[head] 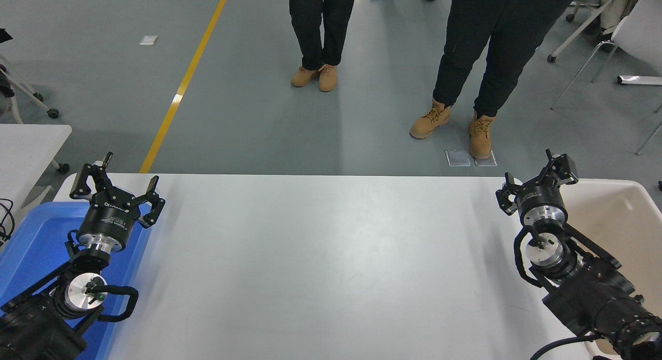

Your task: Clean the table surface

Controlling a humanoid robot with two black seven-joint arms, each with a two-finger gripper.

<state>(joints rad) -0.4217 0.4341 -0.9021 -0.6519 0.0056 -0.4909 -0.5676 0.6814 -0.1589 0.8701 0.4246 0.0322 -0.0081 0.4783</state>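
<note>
Matte white table (320, 256) with rounded corners fills the lower centre of the frame. Left gripper (118, 186), black, fingers spread and holding nothing, sits lower left over a glossy blue bin (31, 241). Right gripper (538, 185), fingers apart and holding nothing, hangs over the table's right edge beside a cream bin (620, 215).

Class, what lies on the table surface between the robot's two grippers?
Nothing: in the head view the table surface is bare between the left gripper and the right gripper.
</note>
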